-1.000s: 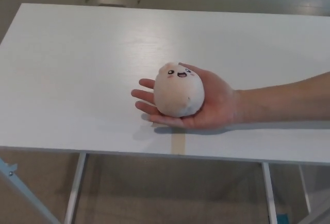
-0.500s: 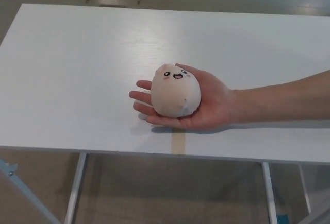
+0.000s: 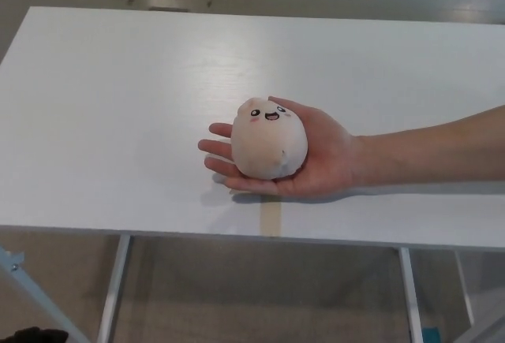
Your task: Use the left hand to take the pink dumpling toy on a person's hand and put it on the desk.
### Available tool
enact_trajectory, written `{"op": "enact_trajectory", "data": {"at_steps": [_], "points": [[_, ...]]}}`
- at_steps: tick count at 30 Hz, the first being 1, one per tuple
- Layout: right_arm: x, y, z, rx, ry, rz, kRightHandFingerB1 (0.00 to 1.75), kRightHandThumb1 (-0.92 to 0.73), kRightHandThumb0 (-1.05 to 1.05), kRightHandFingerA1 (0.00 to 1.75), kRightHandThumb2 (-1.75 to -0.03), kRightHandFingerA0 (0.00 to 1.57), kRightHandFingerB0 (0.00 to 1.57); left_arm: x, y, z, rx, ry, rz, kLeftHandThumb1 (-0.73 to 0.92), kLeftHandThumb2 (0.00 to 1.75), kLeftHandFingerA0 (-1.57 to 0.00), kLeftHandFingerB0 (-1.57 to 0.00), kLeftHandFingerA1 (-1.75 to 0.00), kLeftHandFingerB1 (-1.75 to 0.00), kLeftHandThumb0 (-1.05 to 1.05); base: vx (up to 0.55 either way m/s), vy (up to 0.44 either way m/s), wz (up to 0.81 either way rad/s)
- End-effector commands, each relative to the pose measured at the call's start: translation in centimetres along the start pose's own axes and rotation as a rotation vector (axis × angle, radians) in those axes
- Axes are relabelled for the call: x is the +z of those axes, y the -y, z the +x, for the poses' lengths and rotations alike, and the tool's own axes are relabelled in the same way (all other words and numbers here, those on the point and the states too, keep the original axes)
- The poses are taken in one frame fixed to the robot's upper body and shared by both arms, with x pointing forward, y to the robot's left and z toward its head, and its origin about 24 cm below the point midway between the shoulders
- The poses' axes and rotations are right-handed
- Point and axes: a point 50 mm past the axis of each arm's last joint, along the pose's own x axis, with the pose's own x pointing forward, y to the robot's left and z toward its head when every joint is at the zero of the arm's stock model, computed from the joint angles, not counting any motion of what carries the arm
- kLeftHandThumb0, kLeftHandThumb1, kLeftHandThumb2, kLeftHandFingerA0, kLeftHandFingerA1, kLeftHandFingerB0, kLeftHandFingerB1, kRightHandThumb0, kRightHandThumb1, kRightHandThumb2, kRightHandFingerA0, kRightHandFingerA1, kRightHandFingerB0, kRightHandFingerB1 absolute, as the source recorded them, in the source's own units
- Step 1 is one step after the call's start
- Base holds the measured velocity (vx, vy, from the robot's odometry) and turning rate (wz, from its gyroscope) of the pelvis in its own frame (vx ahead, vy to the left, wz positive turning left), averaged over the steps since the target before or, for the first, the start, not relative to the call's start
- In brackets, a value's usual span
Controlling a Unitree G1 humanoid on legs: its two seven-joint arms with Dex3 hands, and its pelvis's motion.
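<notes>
Nothing done yet: dumpling point(image 3: 268, 139) sits in person's palm point(image 3: 319, 158) over desk point(image 3: 118, 106), near-center; only a bit of robot's left hand visible, so grip unknown.

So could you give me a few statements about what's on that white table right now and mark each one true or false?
1. The pink dumpling toy rests in a person's hand. True.
2. The person's arm comes in from the picture's left. False: it comes in from the right.
3. The toy has a small smiling face on it. True.
4. The robot's left hand is already closed on the toy. False: neither robot hand can be clearly seen, and nothing but the person's hand touches the toy.
5. The toy lies directly on the white desk. False: it sits on the open palm, above the desk.
</notes>
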Motion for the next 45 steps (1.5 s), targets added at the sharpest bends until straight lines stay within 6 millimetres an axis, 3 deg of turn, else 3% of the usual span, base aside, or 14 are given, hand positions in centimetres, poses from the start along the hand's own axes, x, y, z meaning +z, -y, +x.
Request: {"op": "enact_trajectory", "data": {"at_steps": [1,5,6,11,12,21,24,26,32,36,37,43,44,45], "points": [[-0.5,0.4,0.0,0.005,-0.011,-0.029,0.41,-0.73,-0.27,0.44,-0.62,0.6,0.5,1.0,-2.0,-6.3,-0.155,0.311,-0.014,0.5,0.55,-0.42,-0.33,-0.39,-0.34,-0.46,0.0,0.0,0.0],[-0.2,0.8,0.0,-0.001,-0.009,-0.024,0.4,-0.73,-0.27,0.44,-0.62,0.6,0.49,3.1,-3.6,-11.6,-0.222,0.503,0.015,0.49,0.55,-0.44,-0.3,-0.41,-0.33,-0.49,0.0,0.0,0.0],[-0.1,0.9,0.1,-0.008,-0.005,-0.024,0.4,-0.73,-0.27,0.44,-0.62,0.6,0.49,4.7,-4.9,-14.1,-0.267,0.623,0.002,0.47,0.54,-0.44,-0.28,-0.43,-0.33,-0.48,0.0,0.0,0.0],[0.2,0.9,0.1,-0.007,-0.002,-0.008,0.4,-0.73,-0.27,0.44,-0.62,0.6,0.48,8.5,-7.3,-19.2,-0.273,0.919,-0.021,0.43,0.53,-0.47,-0.29,-0.48,-0.34,-0.49,0.0,0.0,0.0],[0.1,0.8,0.1,-0.004,0.0,-0.013,0.4,-0.73,-0.27,0.44,-0.62,0.6,0.48,9.6,-7.8,-21.1,-0.251,1.011,-0.033,0.44,0.53,-0.47,-0.29,-0.48,-0.33,-0.49,0.0,0.0,0.0],[0.5,1.0,0.2,-0.008,0.011,-0.018,0.4,-0.73,-0.27,0.44,-0.62,0.6,0.49,14.3,-8.7,-27.1,-0.168,1.37,0.023,0.42,0.53,-0.46,-0.3,-0.49,-0.33,-0.54,0.0,0.0,0.0],[0.7,1.0,0.2,-0.013,0.01,-0.01,0.4,-0.73,-0.27,0.44,-0.62,0.6,0.49,17.4,-9.4,-29.2,-0.095,1.572,0.075,0.4,0.53,-0.47,-0.34,-0.48,-0.34,-0.55,0.0,0.0,0.0],[0.8,1.0,0.2,-0.014,0.013,-0.009,0.4,-0.73,-0.27,0.44,-0.62,0.6,0.49,18.1,-9.5,-29.6,-0.084,1.61,0.084,0.4,0.53,-0.47,-0.34,-0.48,-0.34,-0.55,0.0,0.0,0.0],[0.9,0.9,0.2,-0.001,0.022,0.0,0.4,-0.73,-0.27,0.44,-0.62,0.6,0.47,23.5,-10.4,-29.5,0.067,1.756,0.201,0.39,0.52,-0.52,-0.39,-0.42,-0.35,-0.47,0.0,0.0,0.0],[1.0,0.9,0.3,0.0,0.026,-0.002,0.39,-0.73,-0.26,0.44,-0.62,0.59,0.45,26.9,-11.0,-28.8,0.15,1.647,0.327,0.42,0.53,-0.55,-0.38,-0.44,-0.33,-0.47,0.0,0.0,0.0],[1.1,0.9,0.3,0.0,0.026,0.001,0.39,-0.73,-0.26,0.44,-0.62,0.59,0.44,28.1,-11.1,-28.3,0.166,1.626,0.37,0.38,0.69,-0.5,-0.32,-0.51,-0.41,-0.54,0.0,0.0,0.0],[0.9,0.9,0.2,0.0,0.023,-0.001,0.39,-0.73,-0.26,0.44,-0.62,0.58,0.44,31.4,-10.9,-27.1,0.223,1.557,0.516,0.38,0.69,-0.49,-0.32,-0.51,-0.41,-0.52,0.0,0.0,0.0],[1.0,0.9,0.3,-0.001,0.024,-0.001,0.39,-0.73,-0.26,0.44,-0.62,0.58,0.44,32.2,-10.7,-26.9,0.238,1.552,0.55,0.44,0.54,-0.53,-0.39,-0.42,-0.33,-0.45,0.0,0.0,0.0],[1.1,0.9,0.3,-0.001,0.025,-0.001,0.39,-0.73,-0.26,0.44,-0.62,0.58,0.44,32.6,-10.6,-26.8,0.248,1.548,0.573,0.44,0.54,-0.53,-0.39,-0.42,-0.33,-0.45,0.0,0.0,0.0]]}}
